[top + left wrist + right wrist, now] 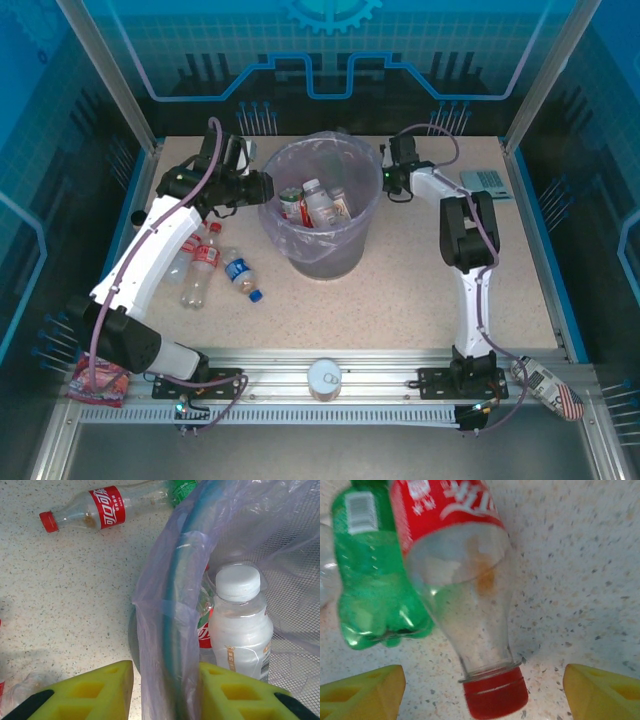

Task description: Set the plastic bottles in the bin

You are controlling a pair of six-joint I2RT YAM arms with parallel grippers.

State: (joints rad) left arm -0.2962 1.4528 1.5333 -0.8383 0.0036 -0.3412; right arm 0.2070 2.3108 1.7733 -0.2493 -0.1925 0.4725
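The left gripper (266, 186) is open and straddles the bin's (322, 262) rim. One yellow finger (105, 690) is outside the wall and the other is inside, with the rim and the pale-purple bag (260, 520) running between them. Whether the fingers touch the bag cannot be told.

Just ahead of the inner finger, inside the bin, stands a white-capped bottle (240, 625). It is clear and upright, with a milky look and a pale label. Pressed against it on the rim side is another bottle showing a bit of red label.

On the near side of this gripper, beside its arm, three more bottles lie flat on the surface (65, 605). They are a second red-labelled bottle (204, 258), a blue-labelled bottle (240, 273) with a blue cap, and another red-labelled one (178, 268).

The right gripper (482, 694) is spread wide and holds nothing. A red-labelled bottle (460, 595) lies on the surface directly ahead of it, with the red cap pointing back between the fingertips and touching neither. It is clear with brownish residue inside. Touching its side, toward the left finger, lies a green bottle (375, 580) that is translucent with a lobed base. From above, this gripper sits close to the bin's far right rim.
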